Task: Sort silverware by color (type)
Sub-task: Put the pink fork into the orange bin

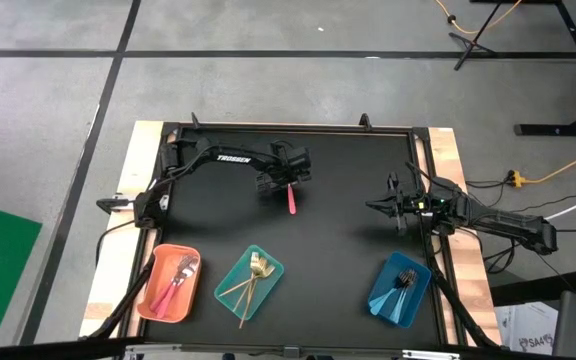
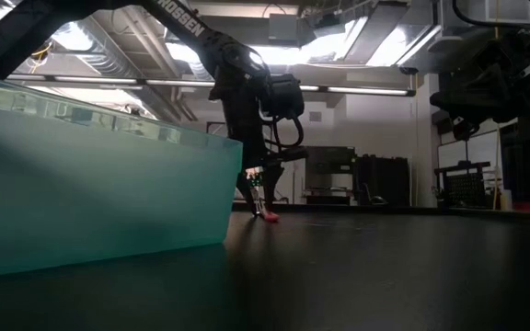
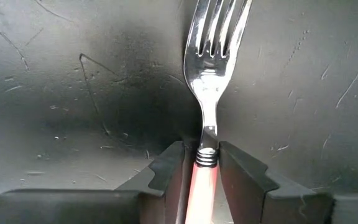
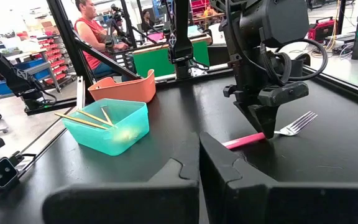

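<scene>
A fork with a pink handle and a silver head (image 1: 291, 198) lies on the black table near its middle. It also shows in the low view (image 2: 270, 217) and the right wrist view (image 4: 294, 127). My left gripper (image 3: 207, 152) stands over it, pointing steeply down, and is shut on its handle (image 4: 266, 132). My right gripper (image 4: 199, 155) is shut on nothing and waits at the table's right side (image 1: 376, 206). More silverware lies in three trays along the near edge: pink-handled pieces (image 1: 178, 275), gold ones (image 1: 251, 280) and blue ones (image 1: 404, 283). My left gripper pinches the pink handle (image 3: 202, 183) between its two fingers, right below the ribbed collar (image 3: 207, 158) where the silver neck begins. The fingers come from above, pointing steeply down, and lie across the fork. The fork lies flat on the table, with its tines (image 3: 219, 25) pointing away from the gripper.
The orange tray (image 1: 165, 250), teal tray (image 1: 268, 262) and blue tray (image 1: 383, 305) stand along the near edge. Black table top lies bare between the fork and the trays. A person sits beyond the table (image 4: 92, 31).
</scene>
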Controlling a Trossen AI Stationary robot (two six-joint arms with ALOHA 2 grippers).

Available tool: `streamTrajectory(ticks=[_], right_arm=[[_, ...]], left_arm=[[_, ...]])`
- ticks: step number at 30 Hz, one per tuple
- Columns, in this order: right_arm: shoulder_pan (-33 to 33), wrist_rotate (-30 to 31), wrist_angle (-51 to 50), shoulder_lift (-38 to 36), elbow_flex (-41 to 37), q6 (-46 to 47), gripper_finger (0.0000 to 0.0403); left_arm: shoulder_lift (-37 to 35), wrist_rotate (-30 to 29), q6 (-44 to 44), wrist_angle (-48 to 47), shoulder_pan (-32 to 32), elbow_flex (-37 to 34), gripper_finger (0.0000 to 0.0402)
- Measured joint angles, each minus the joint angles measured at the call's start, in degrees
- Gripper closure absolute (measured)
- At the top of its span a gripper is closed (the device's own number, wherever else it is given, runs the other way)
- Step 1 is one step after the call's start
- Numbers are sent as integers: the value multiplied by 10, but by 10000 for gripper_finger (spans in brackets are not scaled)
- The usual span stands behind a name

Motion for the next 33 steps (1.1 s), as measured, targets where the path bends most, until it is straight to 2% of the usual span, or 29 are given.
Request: streamTrajectory(ticks=[4, 13, 21, 33], right_arm=[[0, 0, 0, 0, 0, 0, 403], [0, 0, 0, 0, 0, 0, 403], [0, 0, 0, 0, 0, 0, 403], [0, 0, 0, 0, 0, 0, 403]], left_arm=[[0, -10, 0, 0, -1, 0, 315], [0, -22, 0, 0, -3, 0, 374], [-16, -39, 0, -23, -14, 0, 368], [-65, -52, -5, -161, -41, -1, 370]])
